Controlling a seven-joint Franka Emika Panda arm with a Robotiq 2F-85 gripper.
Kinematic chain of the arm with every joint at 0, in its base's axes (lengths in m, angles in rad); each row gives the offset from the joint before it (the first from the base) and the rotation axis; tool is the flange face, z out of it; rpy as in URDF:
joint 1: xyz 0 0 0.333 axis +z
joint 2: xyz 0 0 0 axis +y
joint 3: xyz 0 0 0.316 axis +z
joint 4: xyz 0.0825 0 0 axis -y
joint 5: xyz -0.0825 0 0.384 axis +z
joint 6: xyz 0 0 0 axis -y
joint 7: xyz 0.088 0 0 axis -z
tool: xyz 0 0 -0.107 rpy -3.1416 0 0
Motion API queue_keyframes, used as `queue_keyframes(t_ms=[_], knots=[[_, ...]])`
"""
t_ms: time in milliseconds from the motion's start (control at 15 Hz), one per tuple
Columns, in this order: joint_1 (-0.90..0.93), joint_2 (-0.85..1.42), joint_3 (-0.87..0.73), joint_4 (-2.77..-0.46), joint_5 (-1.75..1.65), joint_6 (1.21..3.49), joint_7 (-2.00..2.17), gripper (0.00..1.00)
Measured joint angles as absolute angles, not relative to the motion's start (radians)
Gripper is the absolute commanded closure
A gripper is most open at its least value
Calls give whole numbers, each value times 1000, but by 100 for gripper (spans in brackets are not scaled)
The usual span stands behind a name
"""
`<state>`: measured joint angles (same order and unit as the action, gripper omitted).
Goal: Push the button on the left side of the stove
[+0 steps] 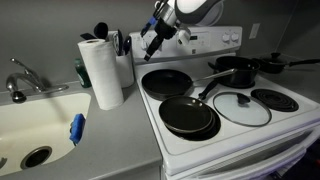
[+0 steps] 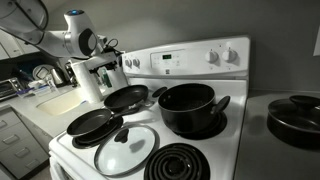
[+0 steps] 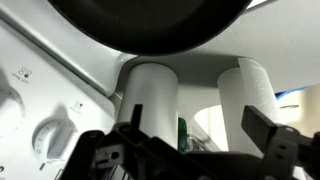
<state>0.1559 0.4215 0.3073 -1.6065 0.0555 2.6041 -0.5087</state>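
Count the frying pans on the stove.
2. The front frying pan sits at the stove corner nearest the sink; the rear frying pan sits directly behind it. None seems hidden.

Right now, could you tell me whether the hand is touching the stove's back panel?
Cannot tell: in both exterior views the hand is by the back panel, neither contact nor gap plain.
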Motion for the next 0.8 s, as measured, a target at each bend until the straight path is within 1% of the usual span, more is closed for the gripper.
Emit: queue_keyframes(t_ms=[200,333,533,600,733,800], knots=[[161,459,307,-1513,11,2588,-523,47],[161,488,304,-1445,-12,2573,-532,62],[165,533,304,-1342,-37,2546,-549,82],[169,548,303,-1313,-45,2543,-551,90],[178,575,298,-1262,-61,2542,-552,100],[183,587,294,-1241,-68,2542,-552,100]])
